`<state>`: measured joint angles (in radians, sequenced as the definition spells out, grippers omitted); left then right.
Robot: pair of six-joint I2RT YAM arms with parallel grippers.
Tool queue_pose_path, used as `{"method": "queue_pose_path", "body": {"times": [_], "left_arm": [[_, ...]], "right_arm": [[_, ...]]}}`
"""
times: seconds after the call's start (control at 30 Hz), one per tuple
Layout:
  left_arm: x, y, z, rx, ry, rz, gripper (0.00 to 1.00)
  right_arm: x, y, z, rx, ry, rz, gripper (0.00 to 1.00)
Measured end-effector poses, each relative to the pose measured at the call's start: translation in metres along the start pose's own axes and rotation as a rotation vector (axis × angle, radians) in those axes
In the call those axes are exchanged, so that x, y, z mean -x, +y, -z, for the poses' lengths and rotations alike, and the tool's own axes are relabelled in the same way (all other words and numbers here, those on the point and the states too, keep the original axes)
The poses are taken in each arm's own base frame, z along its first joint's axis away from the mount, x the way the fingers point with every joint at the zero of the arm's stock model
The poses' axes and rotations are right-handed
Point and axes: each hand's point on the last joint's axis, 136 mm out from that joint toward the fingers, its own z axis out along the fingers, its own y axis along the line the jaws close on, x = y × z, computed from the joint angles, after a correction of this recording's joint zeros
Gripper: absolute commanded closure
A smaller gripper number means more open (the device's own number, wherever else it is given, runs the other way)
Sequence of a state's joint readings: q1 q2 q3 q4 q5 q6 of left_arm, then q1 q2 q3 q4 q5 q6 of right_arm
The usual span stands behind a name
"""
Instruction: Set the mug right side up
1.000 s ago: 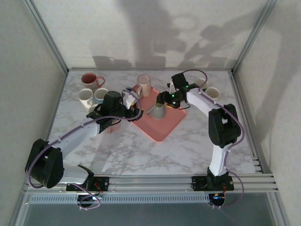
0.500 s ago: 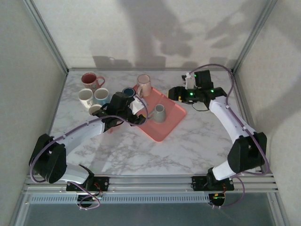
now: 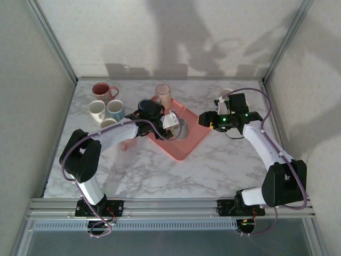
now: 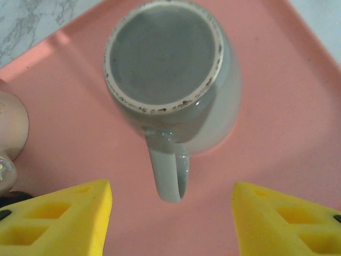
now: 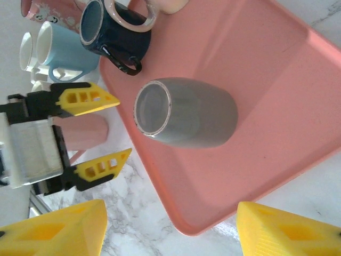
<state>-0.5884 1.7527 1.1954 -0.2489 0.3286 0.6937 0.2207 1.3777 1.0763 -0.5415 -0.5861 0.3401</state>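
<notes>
Bases of both arms sit at the near edge of the marble table (image 3: pixel 213 165), and I look past them to the pink tray (image 3: pixel 184 149) in the middle. The grey mug (image 3: pixel 181 129) stands on that tray upside down, rim on the pink surface; in the left wrist view its unglazed foot ring faces the camera and its handle points back toward the wrist. My left pincer (image 4: pixel 171 224) hangs right above it with its yellow fingers (image 4: pixel 80 213) spread apart, one on each side of the handle, touching nothing. My right pincer (image 3: pixel 205 120) hovers off the tray's right edge, over bare table, its fingers also spread and empty; its camera looks across at the mug (image 5: pixel 181 112) and at the left pincer (image 5: pixel 114 128) beyond. Further back, a dark blue mug (image 3: pixel 145 104) sits on the tray at its left edge, a pale pink one (image 3: pixel 163 96) at the tray's far corner, and light blue (image 3: pixel 113 108), white (image 3: pixel 97 109) and red (image 3: pixel 101 89) mugs cluster toward the far left.
</notes>
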Motion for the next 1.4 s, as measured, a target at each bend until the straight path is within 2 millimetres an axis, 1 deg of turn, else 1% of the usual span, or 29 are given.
{"method": "queue_pose_path", "body": {"times": [0.4,0.53,0.73,0.97,1.17,1.23,1.27,1.4], "left_arm": [[-0.014,0.006,-0.027,-0.007,0.076,-0.051,0.42],[-0.012,0.009,-0.034,-0.009,0.078,-0.055,0.47],[-0.007,0.013,-0.038,-0.007,0.074,-0.059,0.53],[-0.011,0.010,-0.043,-0.020,0.086,-0.058,0.59],[-0.012,0.008,-0.044,-0.034,0.084,-0.056,0.67],[-0.011,0.007,-0.045,-0.044,0.081,-0.054,0.71],[-0.010,0.007,-0.045,-0.047,0.079,-0.054,0.74],[-0.004,0.006,-0.046,-0.064,0.060,-0.036,0.93]], "right_arm": [[-0.006,-0.006,-0.002,0.014,0.005,-0.021,0.34],[-0.006,-0.005,0.000,0.027,0.001,-0.023,0.34],[-0.008,-0.008,0.000,0.030,0.005,-0.033,0.34],[-0.010,-0.012,0.001,0.038,0.010,-0.053,0.35],[-0.008,-0.011,0.005,0.043,-0.005,-0.051,0.35],[-0.007,-0.011,0.005,0.045,-0.011,-0.049,0.35],[-0.007,-0.012,0.006,0.045,-0.013,-0.050,0.35],[-0.010,-0.019,0.005,0.037,-0.011,-0.067,0.35]]}}
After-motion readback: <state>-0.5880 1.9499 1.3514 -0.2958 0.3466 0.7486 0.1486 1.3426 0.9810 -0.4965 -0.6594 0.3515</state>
